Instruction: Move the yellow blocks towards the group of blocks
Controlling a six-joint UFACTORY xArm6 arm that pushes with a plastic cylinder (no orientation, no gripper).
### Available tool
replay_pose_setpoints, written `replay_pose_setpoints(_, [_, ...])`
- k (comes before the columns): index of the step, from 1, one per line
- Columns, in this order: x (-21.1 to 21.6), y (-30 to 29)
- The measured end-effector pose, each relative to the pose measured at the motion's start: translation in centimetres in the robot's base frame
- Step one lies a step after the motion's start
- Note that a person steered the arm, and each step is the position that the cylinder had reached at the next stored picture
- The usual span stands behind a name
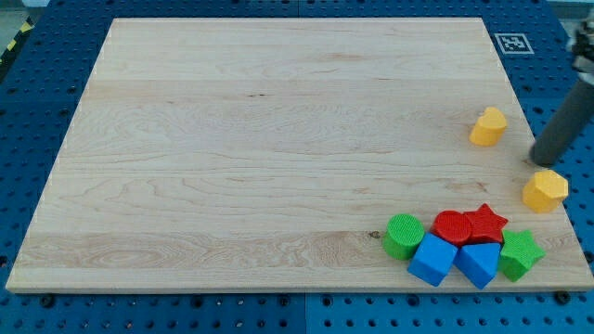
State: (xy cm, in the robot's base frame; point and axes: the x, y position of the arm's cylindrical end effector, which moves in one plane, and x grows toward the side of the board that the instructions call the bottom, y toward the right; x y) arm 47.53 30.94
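My tip [540, 160] is a bare rod end holding nothing; it rests on the board [260, 139] just above the yellow hexagonal block [546, 190], nearly touching it, probably so a push toward the view's bottom-left sends that block to the group. From that yellow hexagon, the yellow heart-like block [488, 126] lies up-left, well apart. Down-left sit the red star [485, 223], red cylinder [453, 226], green star [519, 255], two blue blocks [457, 261] and green cylinder [403, 235].

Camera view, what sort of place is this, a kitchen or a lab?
Probably a robotics lab bench: a wooden board lies on a blue perforated mounting table, with a fiducial marker at its corner and my tip among toy blocks.
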Motion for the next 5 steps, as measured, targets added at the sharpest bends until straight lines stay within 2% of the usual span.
replay_pose_setpoints(1, [2.5,2.2])
replay_pose_setpoints(2, [4.8,2.0])
replay_pose_setpoints(4, [4.4,-11.1])
replay_pose_setpoints(5, [2.7,-12.2])
